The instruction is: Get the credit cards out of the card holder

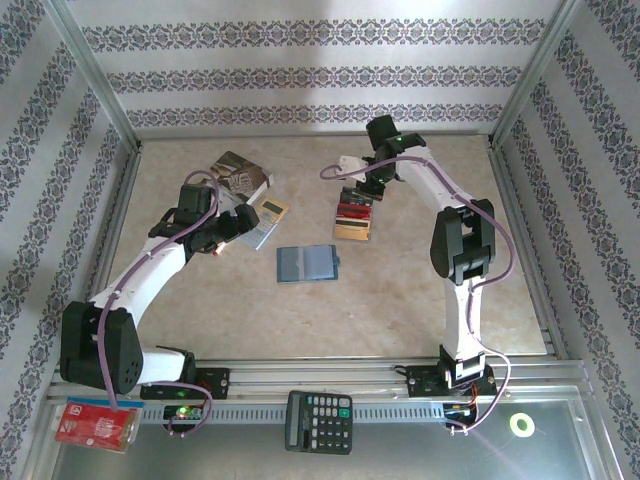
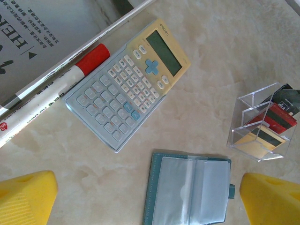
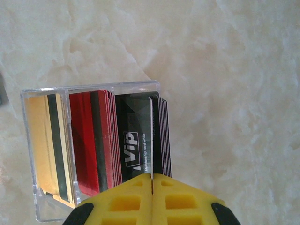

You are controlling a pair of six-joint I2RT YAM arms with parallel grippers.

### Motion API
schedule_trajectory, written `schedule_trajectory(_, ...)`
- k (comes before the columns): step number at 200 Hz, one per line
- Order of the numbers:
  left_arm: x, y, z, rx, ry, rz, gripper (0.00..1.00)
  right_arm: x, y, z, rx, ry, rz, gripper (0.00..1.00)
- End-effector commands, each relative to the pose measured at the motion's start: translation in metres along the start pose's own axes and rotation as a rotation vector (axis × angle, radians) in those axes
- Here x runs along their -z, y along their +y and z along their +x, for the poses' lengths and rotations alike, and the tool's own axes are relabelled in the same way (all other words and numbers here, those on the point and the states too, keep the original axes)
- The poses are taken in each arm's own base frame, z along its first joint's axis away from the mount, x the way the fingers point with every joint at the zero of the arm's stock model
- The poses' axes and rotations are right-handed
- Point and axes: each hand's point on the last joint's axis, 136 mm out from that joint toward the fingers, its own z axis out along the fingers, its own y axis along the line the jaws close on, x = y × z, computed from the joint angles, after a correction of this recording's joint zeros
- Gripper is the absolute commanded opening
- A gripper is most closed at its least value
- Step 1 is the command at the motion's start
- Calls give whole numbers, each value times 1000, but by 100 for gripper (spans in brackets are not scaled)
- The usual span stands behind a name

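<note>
The card holder (image 1: 307, 263), a blue wallet, lies open and flat at the table's middle; its pale clear slots (image 2: 190, 190) look bare. The credit cards stand in a clear box (image 1: 354, 218): gold-tan (image 3: 47, 140), red (image 3: 93, 140) and black (image 3: 138, 126) stacks. My right gripper (image 3: 152, 180) is shut on one black card (image 3: 152, 136), seen edge-on, at the black stack. My left gripper (image 2: 147, 192) hangs open near the silver-gold calculator, its yellow fingertips (image 2: 28, 197) wide apart and holding nothing.
A silver-gold pocket calculator (image 2: 129, 82), a red-capped marker (image 2: 51, 91) and a book (image 1: 240, 172) lie at the back left. A black calculator (image 1: 318, 421) and a red packet (image 1: 95, 424) sit on the near rail. Metal frame posts border the table.
</note>
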Motion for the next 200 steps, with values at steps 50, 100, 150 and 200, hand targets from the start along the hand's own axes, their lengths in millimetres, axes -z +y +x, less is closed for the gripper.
schedule_trajectory(50,8,-2,-4,-20,4,0,100,7,-15,-10,-11,-4,60,26)
schedule_trajectory(100,14,-4,-5,-31,-1,1,100,36,-19,-26,-98,-83,145,28)
schedule_trajectory(150,43,-13,-22,-31,-111,9,100,104,-28,-31,-341,-315,472,36)
schedule_trajectory(200,85,-16,-56,-85,-320,-36,100,191,-17,18,-771,-518,813,68)
